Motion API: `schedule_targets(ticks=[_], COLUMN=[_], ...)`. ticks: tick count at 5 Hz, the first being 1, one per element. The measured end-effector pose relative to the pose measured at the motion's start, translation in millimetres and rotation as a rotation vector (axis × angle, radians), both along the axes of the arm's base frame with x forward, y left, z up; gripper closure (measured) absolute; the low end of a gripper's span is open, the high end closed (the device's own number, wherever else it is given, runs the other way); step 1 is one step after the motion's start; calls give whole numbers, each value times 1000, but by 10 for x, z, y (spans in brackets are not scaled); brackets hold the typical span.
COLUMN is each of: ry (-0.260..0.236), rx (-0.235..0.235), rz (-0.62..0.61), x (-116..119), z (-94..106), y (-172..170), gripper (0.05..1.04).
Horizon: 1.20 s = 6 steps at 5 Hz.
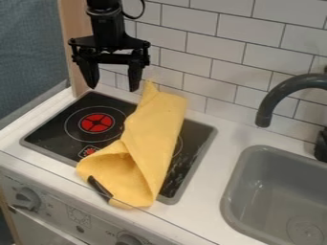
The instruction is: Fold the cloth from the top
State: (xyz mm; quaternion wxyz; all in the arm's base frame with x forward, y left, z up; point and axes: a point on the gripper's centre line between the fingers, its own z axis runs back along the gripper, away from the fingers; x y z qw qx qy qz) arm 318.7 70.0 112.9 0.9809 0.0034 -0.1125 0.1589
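Note:
The yellow cloth (153, 139) lies lengthwise across the right part of the black stovetop, its narrow top tip near the tiled wall. Its lower end is wider, with a loose fold that leaves a shadowed hollow, and reaches the counter's front edge. My gripper (114, 86) hangs above the back left of the stove, up and to the left of the cloth's top tip. Its two fingers are spread apart with nothing between them, and they do not touch the cloth.
The stovetop (54, 129) shows a red burner mark on its left side. A grey sink (275, 191) is set into the counter at the right, below a dark curved faucet (275, 98). White tiles line the back, and knobs (27, 198) sit on the front panel.

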Motion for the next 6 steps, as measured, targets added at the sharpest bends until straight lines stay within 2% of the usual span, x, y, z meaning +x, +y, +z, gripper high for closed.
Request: schedule_targets(ticks=[1,2,3,4,5,6], ry=[26,26,-6,-62,-128,-175], rx=[-8,-14,-29,-47,-13,1], rz=[1,-3,-26,-57,-70,-57], x=[-22,46,236,462,659,840], z=[-92,-258,-327,-407,-476,-553], y=[-4,53,65,81,154,284], gripper=[84,84,84,84,84,84])
